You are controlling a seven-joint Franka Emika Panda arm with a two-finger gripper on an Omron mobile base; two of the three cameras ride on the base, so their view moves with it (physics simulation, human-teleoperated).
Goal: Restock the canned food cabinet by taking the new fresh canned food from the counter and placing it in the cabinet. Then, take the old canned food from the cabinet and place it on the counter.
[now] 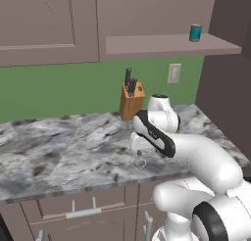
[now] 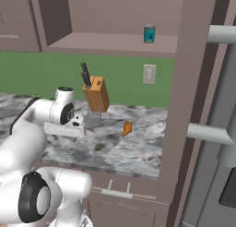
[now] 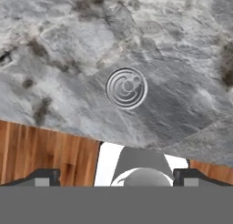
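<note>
The pincer (image 3: 116, 176) hung wide open above the flat silvery tin (image 3: 126, 88) on the marbled tabletop (image 3: 182, 45), while the teal can (image 1: 195, 33) stood on the cabinet shelf (image 1: 166, 43).

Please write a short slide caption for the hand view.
Hand view: open jaws above the flat silvery tin lying on the marbled counter.

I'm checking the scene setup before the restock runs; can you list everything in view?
Tin: one, silvery-grey, flat on counter near front edge, below the hand.
Can: one, teal, upright on shelf.
Shelf: one, mauve-brown, on wall.
Counter: one, grey-white marble.
Knife block: one, wooden, dark handles, back of counter.
Orange thing: one, on counter, kind unclear.
Outlet: one, white, green wall.
Gripper: one, dark tips apart, above tin.
</note>
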